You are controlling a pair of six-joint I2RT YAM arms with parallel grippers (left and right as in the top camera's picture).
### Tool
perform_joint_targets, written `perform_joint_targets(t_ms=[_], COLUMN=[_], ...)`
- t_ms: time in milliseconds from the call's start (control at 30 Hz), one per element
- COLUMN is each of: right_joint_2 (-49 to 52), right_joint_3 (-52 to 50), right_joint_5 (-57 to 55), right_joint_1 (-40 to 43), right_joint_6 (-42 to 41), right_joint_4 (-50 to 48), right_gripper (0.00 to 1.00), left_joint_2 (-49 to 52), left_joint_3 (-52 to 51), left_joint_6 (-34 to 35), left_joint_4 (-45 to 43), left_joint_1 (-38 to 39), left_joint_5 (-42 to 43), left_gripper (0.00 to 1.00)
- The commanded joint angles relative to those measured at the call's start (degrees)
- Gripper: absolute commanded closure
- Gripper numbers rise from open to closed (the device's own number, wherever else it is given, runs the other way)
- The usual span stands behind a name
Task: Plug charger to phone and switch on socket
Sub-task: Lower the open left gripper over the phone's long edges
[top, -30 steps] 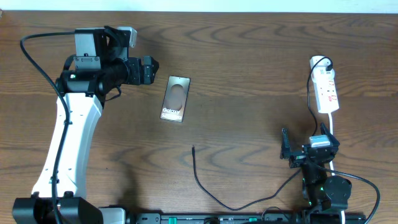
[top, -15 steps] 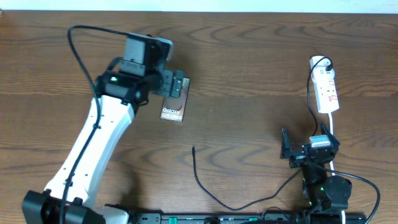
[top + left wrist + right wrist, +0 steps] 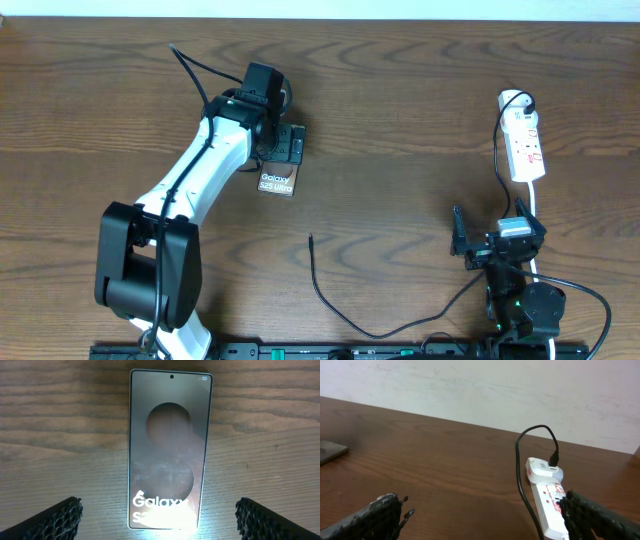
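The left claw [image 3: 162, 519] hangs wide open and empty over the phone [image 3: 169, 435], which lies flat on the surface [image 3: 60, 420] between its 2 fingers. Lower straight, probably several centimetres, and pinch the long edges, leaving the lettered end clear for the charger [image 3: 311, 238].

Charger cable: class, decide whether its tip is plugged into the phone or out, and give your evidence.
Out. The tip of the charger cable lies on the table, apart from the phone.
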State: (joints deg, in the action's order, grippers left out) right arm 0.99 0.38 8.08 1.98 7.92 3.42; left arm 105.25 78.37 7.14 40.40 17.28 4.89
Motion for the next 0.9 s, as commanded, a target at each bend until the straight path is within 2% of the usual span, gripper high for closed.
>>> perform_joint_targets(t_ms=[0, 133, 267, 867], right_joint_2=[-0.33, -0.33, -0.33, -0.33], right_joint_3=[-0.07, -0.07, -0.07, -0.07], right_joint_5=[0.02, 0.02, 0.02, 0.02], right_joint_1=[-0.26, -0.26, -0.26, -0.26], right_joint_6=[-0.61, -0.59, -0.61, -0.61], right_joint_4=[0.24, 0.24, 0.24, 0.24], right_gripper=[0.01, 0.01, 0.01, 0.01], left_joint_2=[2.51, 6.88, 7.13, 10.49], left_joint_3=[0.9, 0.9, 0.9, 1.01], left_joint_6=[1.53, -0.2, -4.52, -4.52], left_joint_4=[-0.81, -1.22, -2.32, -5.66], left_joint_1=[-0.11, -0.11, -0.17, -0.15], left_joint_5=[2.62, 2.58, 1.44, 1.31], left_gripper=[0.02, 0.02, 0.02, 0.02])
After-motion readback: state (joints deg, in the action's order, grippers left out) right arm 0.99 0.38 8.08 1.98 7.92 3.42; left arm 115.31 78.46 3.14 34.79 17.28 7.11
